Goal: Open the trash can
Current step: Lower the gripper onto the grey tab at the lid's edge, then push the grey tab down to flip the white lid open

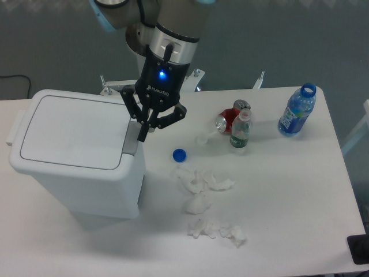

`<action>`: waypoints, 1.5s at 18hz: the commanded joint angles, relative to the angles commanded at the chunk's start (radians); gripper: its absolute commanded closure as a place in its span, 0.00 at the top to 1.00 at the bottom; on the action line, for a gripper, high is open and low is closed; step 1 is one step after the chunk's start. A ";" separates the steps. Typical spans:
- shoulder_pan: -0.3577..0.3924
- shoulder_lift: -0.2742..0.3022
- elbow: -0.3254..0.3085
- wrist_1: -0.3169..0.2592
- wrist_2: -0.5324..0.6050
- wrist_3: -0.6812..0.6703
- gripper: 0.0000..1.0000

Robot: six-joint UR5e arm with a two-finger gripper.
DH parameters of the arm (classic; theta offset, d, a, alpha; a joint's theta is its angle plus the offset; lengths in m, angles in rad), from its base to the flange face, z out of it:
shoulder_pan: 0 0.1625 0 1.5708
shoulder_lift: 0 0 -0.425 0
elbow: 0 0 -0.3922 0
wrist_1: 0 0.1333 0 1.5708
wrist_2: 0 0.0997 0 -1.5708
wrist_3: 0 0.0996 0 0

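White table (300, 196), grey floor (52, 40) behind, black cable (17, 78) at left, even light

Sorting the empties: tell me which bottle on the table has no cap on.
The blue-labelled bottle near the table's far right corner: its blue neck ring stands open. The smaller clear bottle beside the red cans carries a pale cap.

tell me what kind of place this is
Probably a robotics lab test bench: a robot gripper works over a plain white table staged with a white trash can, crumpled tissues and a blue bottle.
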 joint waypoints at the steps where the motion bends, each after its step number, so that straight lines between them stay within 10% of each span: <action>1: -0.003 -0.003 0.000 0.000 0.000 0.000 0.00; 27: -0.006 -0.017 -0.005 0.002 0.002 0.002 0.00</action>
